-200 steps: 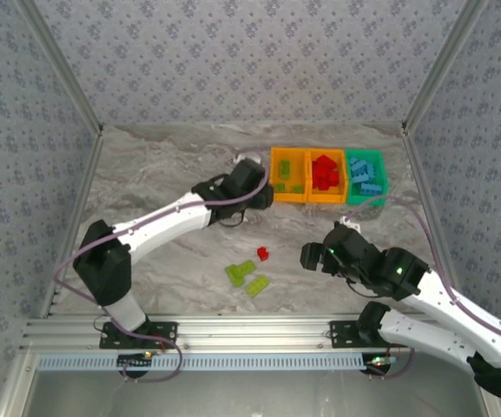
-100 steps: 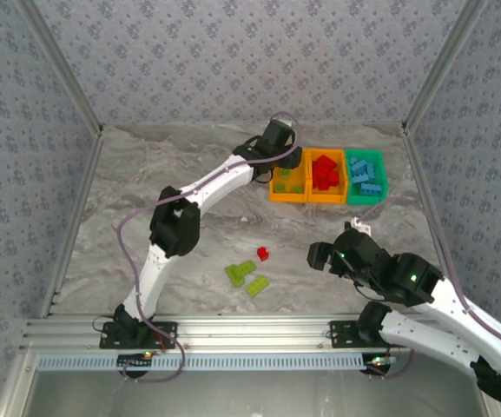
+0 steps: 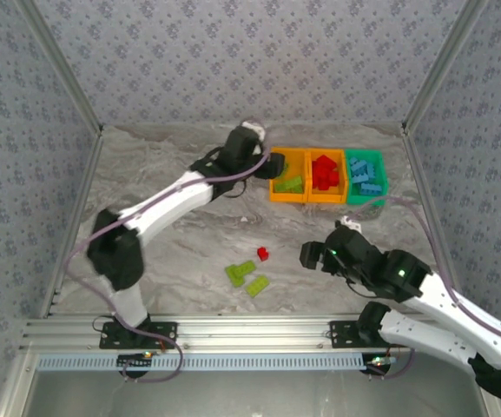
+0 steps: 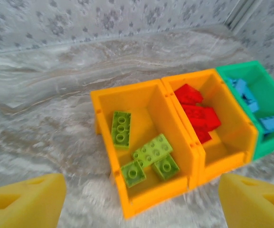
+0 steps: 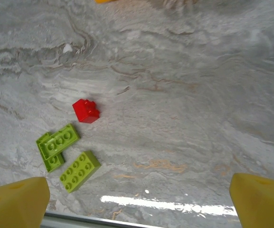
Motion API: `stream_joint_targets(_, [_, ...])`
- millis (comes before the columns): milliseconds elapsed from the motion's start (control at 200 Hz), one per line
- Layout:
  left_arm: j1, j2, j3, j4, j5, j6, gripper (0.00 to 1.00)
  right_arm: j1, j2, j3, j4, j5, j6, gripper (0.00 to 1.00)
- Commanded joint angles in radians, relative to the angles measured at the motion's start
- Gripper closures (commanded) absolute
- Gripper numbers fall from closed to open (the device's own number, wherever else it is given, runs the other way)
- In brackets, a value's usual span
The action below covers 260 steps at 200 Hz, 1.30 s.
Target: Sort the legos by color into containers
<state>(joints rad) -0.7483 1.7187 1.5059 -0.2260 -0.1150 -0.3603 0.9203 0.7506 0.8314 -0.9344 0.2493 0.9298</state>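
Three bins stand in a row at the back right. The left orange bin (image 3: 289, 199) (image 4: 127, 90) holds several lime legos (image 4: 152, 150). Red legos (image 4: 196, 111) fill the middle orange bin (image 3: 326, 199), and light blue legos (image 4: 253, 102) lie in the green bin (image 3: 367, 200). My left gripper (image 3: 266, 165) (image 4: 139, 209) hovers open and empty at the left orange bin's near left corner. On the table lie a small red lego (image 3: 263, 254) (image 5: 86, 110) and three lime legos (image 3: 240, 273) (image 5: 58, 141) (image 5: 80, 171). My right gripper (image 3: 309, 255) (image 5: 139, 204) hangs open, right of them.
Patterned walls and slanted metal posts enclose the marble table (image 3: 181, 234). An aluminium rail (image 3: 250, 332) runs along the near edge, close to the loose legos. Bare table lies left and centre.
The left gripper rose over the left orange bin, then drew back to its left corner. The right gripper shifted slightly right and came back. The loose legos have not moved.
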Motion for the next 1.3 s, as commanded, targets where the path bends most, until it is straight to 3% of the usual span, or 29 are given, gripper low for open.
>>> stream_joint_targets(0, [-0.010, -0.261, -0.186, 0.106, 0.008, 0.002, 0.16, 0.022, 0.111, 0.000, 0.141, -0.083, -0.074, 0.00])
stream_joint_targets(200, [-0.027, -0.646, -0.465, -0.048, 0.007, 0.111, 0.13, 0.073, 0.398, 0.059, 0.260, -0.096, -0.134, 0.01])
stream_joint_targets(360, [-0.044, -0.868, -0.581, -0.222, -0.028, 0.155, 0.12, 0.071, 0.619, 0.102, 0.388, -0.111, -0.176, 0.14])
stream_joint_targets(540, [-0.044, -1.012, -0.636, -0.331, -0.075, 0.164, 0.08, 0.059, 0.838, 0.187, 0.431, -0.141, -0.201, 0.22])
stream_joint_targets(735, [-0.045, -1.068, -0.673, -0.339, -0.114, 0.159, 0.03, 0.047, 1.001, 0.257, 0.411, -0.103, -0.195, 0.44])
stream_joint_targets(844, [-0.044, -1.068, -0.681, -0.329, -0.103, 0.160, 0.02, 0.047, 1.032, 0.280, 0.384, -0.062, -0.191, 0.50])
stream_joint_targets(1039, [-0.044, -1.061, -0.707, -0.276, -0.021, 0.178, 0.01, 0.049, 1.012, 0.268, 0.351, -0.016, -0.174, 0.75])
stream_joint_targets(1294, [-0.053, -1.048, -0.771, -0.106, 0.407, 0.277, 0.01, 0.011, 0.751, 0.215, 0.253, 0.096, -0.182, 0.78])
